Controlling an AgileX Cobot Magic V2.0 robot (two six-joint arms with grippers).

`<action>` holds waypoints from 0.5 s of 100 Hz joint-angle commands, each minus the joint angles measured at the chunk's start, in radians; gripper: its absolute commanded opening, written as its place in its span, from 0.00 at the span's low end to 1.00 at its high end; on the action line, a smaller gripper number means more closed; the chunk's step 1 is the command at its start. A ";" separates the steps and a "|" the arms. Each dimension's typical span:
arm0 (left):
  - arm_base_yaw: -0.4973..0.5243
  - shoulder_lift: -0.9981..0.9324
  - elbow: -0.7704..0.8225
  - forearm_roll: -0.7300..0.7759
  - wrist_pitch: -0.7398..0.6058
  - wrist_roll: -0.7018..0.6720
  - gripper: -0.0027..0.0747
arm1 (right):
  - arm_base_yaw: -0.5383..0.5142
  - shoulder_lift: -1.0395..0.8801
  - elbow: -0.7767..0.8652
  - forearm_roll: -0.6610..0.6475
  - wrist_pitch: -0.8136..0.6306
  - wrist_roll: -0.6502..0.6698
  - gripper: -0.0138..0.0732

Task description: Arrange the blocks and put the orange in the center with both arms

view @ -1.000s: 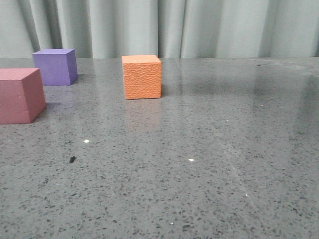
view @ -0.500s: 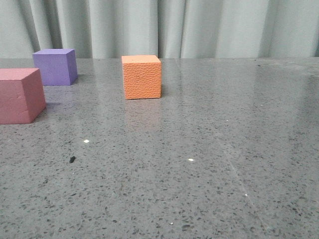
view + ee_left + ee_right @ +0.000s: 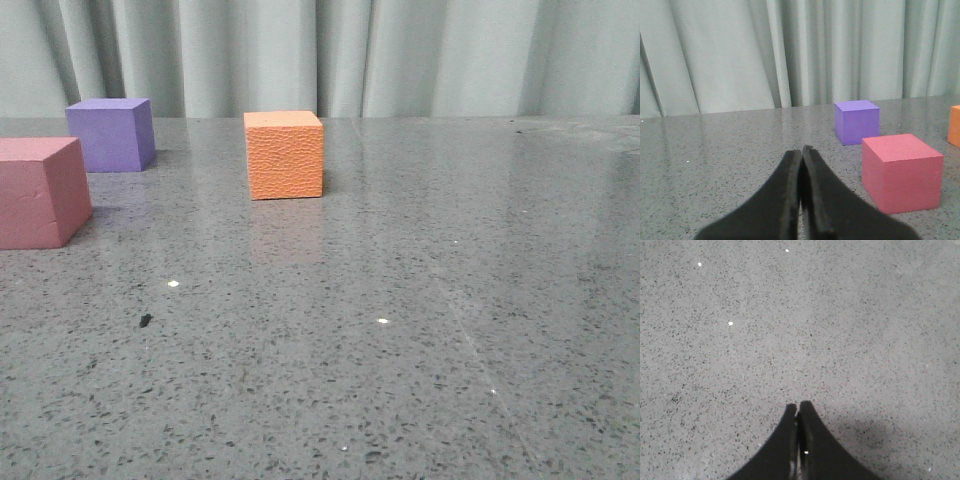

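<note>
Resting empty with fingers pressed together, the left gripper (image 3: pixel 801 150) faces the pinkish-red foam cube (image 3: pixel 902 171); smooth purple cube (image 3: pixel 856 121) beyond, pebbled orange cube (image 3: pixel 285 154) farther. Right gripper (image 3: pixel 798 405), likewise closed, hovers over speckled grey table (image 3: pixel 840 330).

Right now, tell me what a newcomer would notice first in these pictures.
Three bright cubes stand apart on the grey speckled table: the orange cube near the middle, the purple cube far back left, the pinkish-red cube at the left edge. In the wrist views both black claws are shut and empty, the left claw pointing towards the pinkish-red and purple cubes, the right claw over bare table.
</note>
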 commanded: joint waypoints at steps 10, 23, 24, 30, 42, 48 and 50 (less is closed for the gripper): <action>-0.008 -0.032 0.055 -0.002 -0.077 -0.003 0.02 | -0.006 -0.008 -0.023 -0.008 -0.043 -0.010 0.08; -0.008 -0.032 0.055 -0.002 -0.077 -0.003 0.02 | -0.006 -0.008 -0.023 -0.008 -0.043 -0.010 0.08; -0.008 -0.032 0.055 -0.002 -0.077 -0.003 0.02 | -0.006 -0.008 -0.023 -0.008 -0.043 -0.010 0.08; -0.008 -0.032 0.055 -0.002 -0.077 -0.003 0.02 | -0.006 -0.008 -0.023 -0.008 -0.043 -0.010 0.08; -0.008 -0.032 0.055 -0.002 -0.077 -0.003 0.02 | -0.004 -0.009 -0.009 -0.008 -0.078 -0.010 0.08; -0.008 -0.032 0.055 -0.002 -0.077 -0.003 0.02 | -0.004 -0.034 0.034 -0.003 -0.174 -0.010 0.08; -0.008 -0.032 0.055 -0.002 -0.077 -0.003 0.02 | -0.004 -0.048 0.055 0.005 -0.216 -0.010 0.08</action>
